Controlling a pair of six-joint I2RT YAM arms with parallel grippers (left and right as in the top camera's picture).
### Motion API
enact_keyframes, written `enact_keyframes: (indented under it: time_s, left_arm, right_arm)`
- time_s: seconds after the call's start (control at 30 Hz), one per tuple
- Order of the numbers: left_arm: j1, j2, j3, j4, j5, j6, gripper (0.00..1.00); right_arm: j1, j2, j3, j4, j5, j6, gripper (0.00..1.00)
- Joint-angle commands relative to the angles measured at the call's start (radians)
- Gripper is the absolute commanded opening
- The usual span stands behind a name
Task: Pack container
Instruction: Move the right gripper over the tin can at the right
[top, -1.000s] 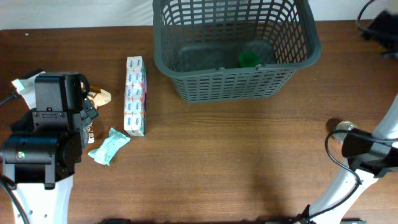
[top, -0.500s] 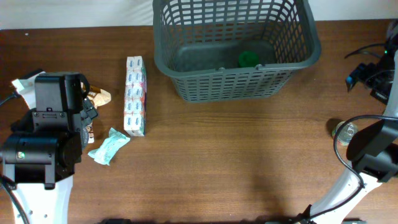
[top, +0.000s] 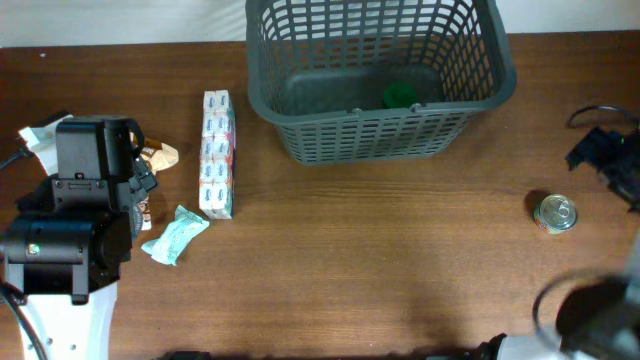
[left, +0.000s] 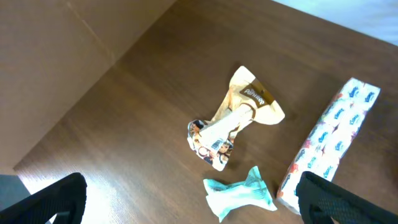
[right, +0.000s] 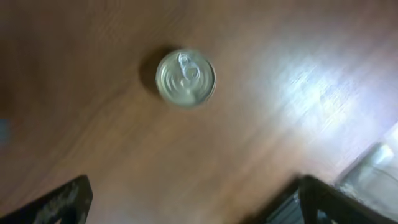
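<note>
The dark grey container (top: 300, 112) stands at the back centre with a green-lidded jar (top: 400, 95) inside. A small metal tin can (top: 554, 213) stands upright on the table at the right; it also shows in the right wrist view (right: 185, 78). My right gripper (right: 186, 208) is open and empty, above the table near the can, by the right edge in the overhead view (top: 608, 158). My left gripper (left: 193, 211) is open and empty, hovering to the left of a teal packet (left: 239, 194).
A long box of tissue packs (top: 216, 153) lies left of the container, also in the left wrist view (left: 329, 146). A crumpled cream-brown wrapper (left: 233, 121) and the teal packet (top: 175, 235) lie beside my left arm (top: 75, 230).
My right arm has come down and moved toward the tin can, which still stands free. The left arm has not moved.
</note>
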Motion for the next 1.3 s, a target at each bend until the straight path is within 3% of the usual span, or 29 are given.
enact_keyframes:
  time_s: [0.0, 0.1, 0.37, 0.7, 1.27]
  left_arm:
    - [0.006, 0.002, 0.014, -0.001, 0.004, -0.005, 1.00]
    - [0.006, 0.002, 0.014, -0.001, 0.004, -0.005, 0.99]
    - [0.006, 0.002, 0.014, -0.002, 0.003, -0.005, 1.00]
    - [0.006, 0.002, 0.014, -0.002, 0.004, -0.005, 1.00]
    - [0.006, 0.002, 0.014, -0.002, 0.004, -0.005, 1.00]
  right_arm:
    - [-0.003, -0.087, -0.192, 0.124, -0.010, -0.056, 0.99]
    - [-0.003, -0.074, -0.278, 0.222, -0.047, -0.091, 0.99]
    - [-0.009, 0.050, -0.286, 0.310, -0.047, -0.113, 0.99]
    - [-0.080, 0.169, -0.286, 0.317, -0.063, -0.117, 0.99]
    - [-0.079, 0.253, -0.286, 0.362, -0.093, -0.147, 0.99]
